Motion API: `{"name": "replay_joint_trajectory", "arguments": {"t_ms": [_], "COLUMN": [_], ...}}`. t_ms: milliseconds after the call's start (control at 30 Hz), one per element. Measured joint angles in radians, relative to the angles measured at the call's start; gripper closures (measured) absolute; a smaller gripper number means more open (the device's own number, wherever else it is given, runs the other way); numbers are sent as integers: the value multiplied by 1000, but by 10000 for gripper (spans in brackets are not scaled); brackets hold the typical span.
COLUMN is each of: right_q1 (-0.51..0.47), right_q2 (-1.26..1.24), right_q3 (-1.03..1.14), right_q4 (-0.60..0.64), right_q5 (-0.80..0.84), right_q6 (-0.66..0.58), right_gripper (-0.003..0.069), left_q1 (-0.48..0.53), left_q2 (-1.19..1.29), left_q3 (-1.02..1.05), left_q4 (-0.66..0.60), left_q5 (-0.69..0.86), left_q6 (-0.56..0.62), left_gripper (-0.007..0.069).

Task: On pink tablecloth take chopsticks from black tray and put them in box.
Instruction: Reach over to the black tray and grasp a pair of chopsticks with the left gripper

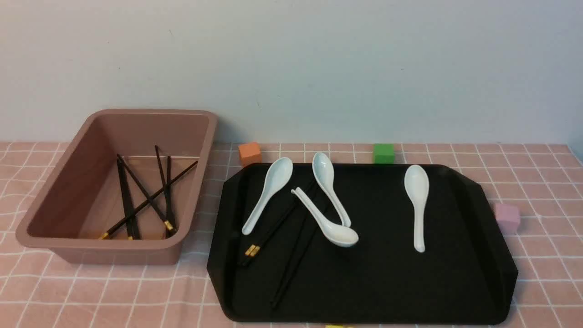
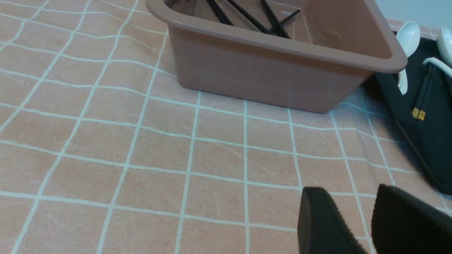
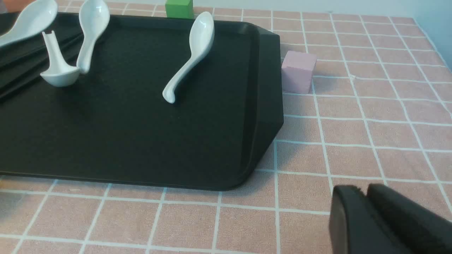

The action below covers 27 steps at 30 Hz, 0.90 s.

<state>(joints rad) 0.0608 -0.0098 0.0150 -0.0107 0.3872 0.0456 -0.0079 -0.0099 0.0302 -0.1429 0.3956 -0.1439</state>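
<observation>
left claw (image 2: pixel 348 197): jaws apart, empty, above cloth (image 2: pixel 106 141) near box (image 2: pixel 268 70) | right claw (image 3: pixel 356 192): closed, empty, beside tray (image 3: pixel 141 141) corner | chopsticks (image 1: pixel 272 230): on tray under spoons (image 1: pixel 416 205), well apart from both claws; others in box

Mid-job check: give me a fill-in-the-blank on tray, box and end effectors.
The tray holds ___ white spoons. Some chopsticks lie in the ___; others lie on the tray. Behind the tray stand an orange cube and a ___ cube. The left end effector is open, the right end effector ___.
Missing: four; box; green; shut.
</observation>
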Motion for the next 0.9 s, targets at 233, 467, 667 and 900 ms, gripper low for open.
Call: {"name": "replay_joint_trajectory", "arguments": {"t_ms": [233, 467, 667, 900], "right_q1": [0, 0, 0, 0], "right_q2": [0, 0, 0, 0], "right_q3": [0, 0, 0, 0], "right_q4": [0, 0, 0, 0], "right_q5": [0, 0, 0, 0], "right_q6": [0, 0, 0, 0], "right_gripper": [561, 553, 545, 540], "left_q1": [0, 0, 0, 0], "left_q2": [0, 0, 0, 0], "left_q3": [0, 0, 0, 0], "left_q4": [3, 17, -295, -626], "left_q5": [0, -15, -137, -311], "left_q6": [3, 10, -160, -251], "left_gripper": [386, 386, 386, 386]}}
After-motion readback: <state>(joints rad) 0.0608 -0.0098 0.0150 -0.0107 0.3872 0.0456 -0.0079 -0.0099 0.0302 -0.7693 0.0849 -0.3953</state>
